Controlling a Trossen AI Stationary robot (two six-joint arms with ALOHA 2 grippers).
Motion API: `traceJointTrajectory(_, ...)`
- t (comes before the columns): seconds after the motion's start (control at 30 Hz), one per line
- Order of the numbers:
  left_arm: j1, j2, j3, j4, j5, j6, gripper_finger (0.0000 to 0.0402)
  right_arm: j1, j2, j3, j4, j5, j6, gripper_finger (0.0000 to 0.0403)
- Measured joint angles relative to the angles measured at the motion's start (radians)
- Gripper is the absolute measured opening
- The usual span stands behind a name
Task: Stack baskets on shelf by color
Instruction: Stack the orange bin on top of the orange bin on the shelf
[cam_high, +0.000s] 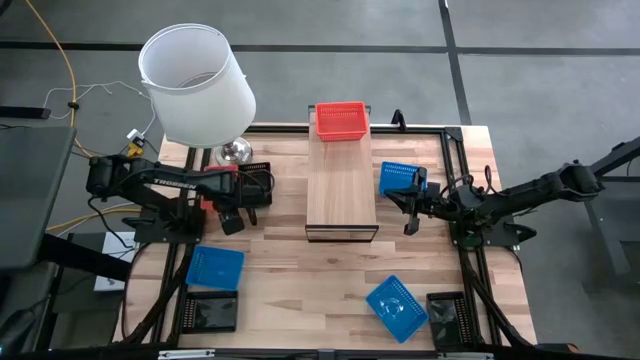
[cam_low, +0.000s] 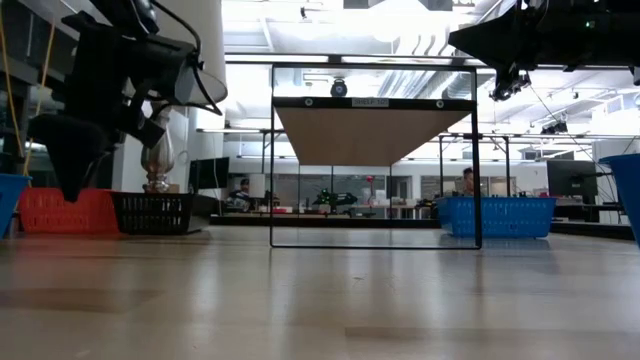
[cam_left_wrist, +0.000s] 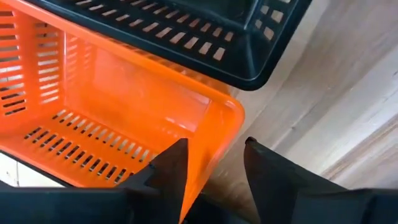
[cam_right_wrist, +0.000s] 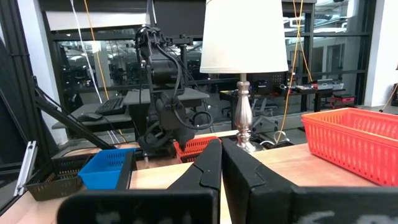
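I see the shelf (cam_high: 341, 190) in the middle of the table (cam_high: 280, 260), with one red basket (cam_high: 341, 121) sitting on its far end. My left gripper (cam_high: 232, 218) is down at a second red basket (cam_left_wrist: 118, 118) on the table's left side, its fingers (cam_left_wrist: 168, 171) spread astride that basket's short wall, one inside and one outside; from the wrist view I can't be sure they are pressing the wall yet. A black basket (cam_left_wrist: 205, 31) sits just right of the red one, apparently touching it. My right gripper (cam_high: 410, 208) hangs above the table just right of the shelf, fingers pressed together on nothing, with a blue basket (cam_high: 398, 178) close beside it on the far side. Two more blue baskets lie nearer me, one on the left (cam_high: 214, 268) and one tilted on the right (cam_high: 397, 307), and a black basket sits at each near corner (cam_high: 208, 311) (cam_high: 447, 316). A white-shaded lamp (cam_high: 196, 82) stands at the far left.
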Motion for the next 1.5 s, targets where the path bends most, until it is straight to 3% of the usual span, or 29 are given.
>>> traceJointTrajectory(0.23, 0.0, 0.0, 0.0, -0.02, 0.041, -0.003, 0.0022, 0.0, 0.0, 0.0, 0.0, 0.0, 0.0, 0.0)
traceJointTrajectory(0.3, 0.0, -0.001, 0.002, -0.021, 0.038, -0.019, 0.0009, 0.0, 0.0, 0.0, 0.0, 0.0, 0.0, 0.0)
traceJointTrajectory(0.6, -0.045, -0.001, 0.056, -0.072, 0.096, -0.027, 0.0003, 0.0, 0.0, 0.0, 0.0, 0.0, 0.0, 0.0)
traceJointTrajectory(1.0, -0.199, -0.001, 0.395, -0.325, 0.094, -0.124, 0.0, 0.0, 0.0, 0.0, 0.0, 0.0, 0.0, 0.0)
traceJointTrajectory(1.5, -0.412, -0.001, 0.757, -0.393, 0.039, -0.195, 0.0, 0.0, 0.0, 0.0, 0.0, 0.0, 0.0, 0.0)
